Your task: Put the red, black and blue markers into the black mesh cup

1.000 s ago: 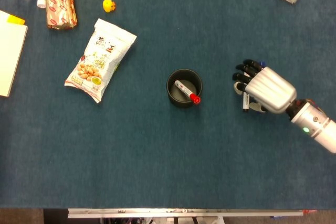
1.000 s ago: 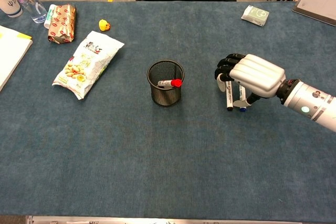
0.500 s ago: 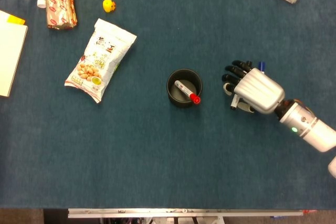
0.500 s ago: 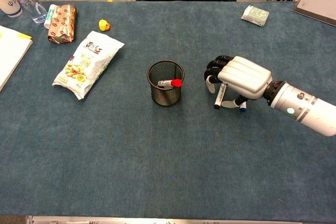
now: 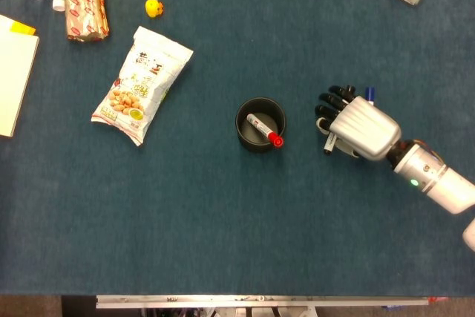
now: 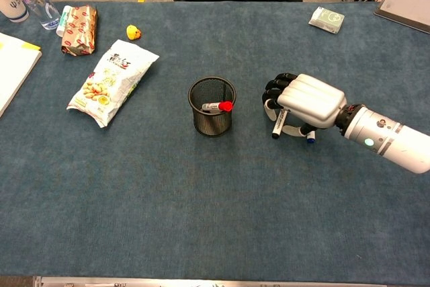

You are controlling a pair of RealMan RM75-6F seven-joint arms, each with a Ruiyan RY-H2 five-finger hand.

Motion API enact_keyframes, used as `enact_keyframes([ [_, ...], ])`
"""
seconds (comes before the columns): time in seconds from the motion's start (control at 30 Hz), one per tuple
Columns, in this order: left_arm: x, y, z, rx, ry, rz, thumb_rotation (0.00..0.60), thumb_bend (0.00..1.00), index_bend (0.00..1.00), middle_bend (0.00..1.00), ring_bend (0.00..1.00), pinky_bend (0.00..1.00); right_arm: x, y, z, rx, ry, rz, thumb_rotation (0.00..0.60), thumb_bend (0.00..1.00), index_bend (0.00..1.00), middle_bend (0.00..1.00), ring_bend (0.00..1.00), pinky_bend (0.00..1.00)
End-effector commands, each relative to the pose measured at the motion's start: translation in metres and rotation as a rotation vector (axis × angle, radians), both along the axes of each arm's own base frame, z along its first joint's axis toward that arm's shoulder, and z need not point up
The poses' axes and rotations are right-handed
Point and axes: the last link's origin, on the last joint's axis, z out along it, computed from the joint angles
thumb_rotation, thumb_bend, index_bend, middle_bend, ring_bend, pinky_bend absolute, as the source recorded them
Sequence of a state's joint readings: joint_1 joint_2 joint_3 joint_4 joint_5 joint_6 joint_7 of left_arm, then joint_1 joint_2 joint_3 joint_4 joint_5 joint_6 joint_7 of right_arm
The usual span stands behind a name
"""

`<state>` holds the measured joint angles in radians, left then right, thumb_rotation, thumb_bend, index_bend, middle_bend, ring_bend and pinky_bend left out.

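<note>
Right hand has the black marker down at the table now: fingers curled over the barrel, black-capped end poking out below the fingertips on the cup side. A second back it was flat over both pens further right; since then I've slid it toward the black mesh cup, and in the last half second it has barely moved. I'm down low just right of the cup, not over it.

Blue marker: only the blue tip shows past the back of the hand in the head view, and a blue end peeks out under the palm in the chest view. It hasn't shifted along with the hand, so it looks to be on the cloth, not caught in the grasp. Worth checking before I tip anything.

Red marker is already in the cup, leaning with the red cap at the rim. One of three done.

Left hand isn't in either view.

Next, as I read it: carry the hand left until the marker's lower end clears the rim, then let go. The grip looks loose and the pen sits tilted, so it could clip the mesh edge. The peanut bag and rubber duck are well clear.
</note>
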<state>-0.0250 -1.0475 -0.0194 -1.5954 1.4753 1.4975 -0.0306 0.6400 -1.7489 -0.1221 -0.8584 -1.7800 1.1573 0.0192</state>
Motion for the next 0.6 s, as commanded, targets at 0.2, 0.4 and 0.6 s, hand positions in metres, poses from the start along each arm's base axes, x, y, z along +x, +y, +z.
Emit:
enact_keyframes([
  [0.2, -0.0012, -0.0005, 0.0002, 0.000, 0.000, 0.002, 0.600, 0.20, 0.10, 0.17, 0.19, 0.24, 0.0010, 0.0010, -0.0029, 0.005, 0.014, 0.012, 0.600, 0.25, 0.57, 0.36, 0.20, 0.19],
  [0.4, -0.0019, -0.0011, 0.0005, 0.002, -0.004, 0.002, 0.600, 0.20, 0.10, 0.17, 0.19, 0.24, 0.0010, 0.0009, -0.0024, 0.000, 0.010, 0.013, 0.600, 0.25, 0.62, 0.36, 0.20, 0.19],
  [0.6, -0.0024, -0.0018, 0.0000, 0.001, -0.008, 0.003, 0.600, 0.20, 0.10, 0.17, 0.19, 0.24, -0.0008, 0.0003, -0.0002, -0.013, 0.003, 0.001, 0.600, 0.29, 0.65, 0.36, 0.20, 0.19],
])
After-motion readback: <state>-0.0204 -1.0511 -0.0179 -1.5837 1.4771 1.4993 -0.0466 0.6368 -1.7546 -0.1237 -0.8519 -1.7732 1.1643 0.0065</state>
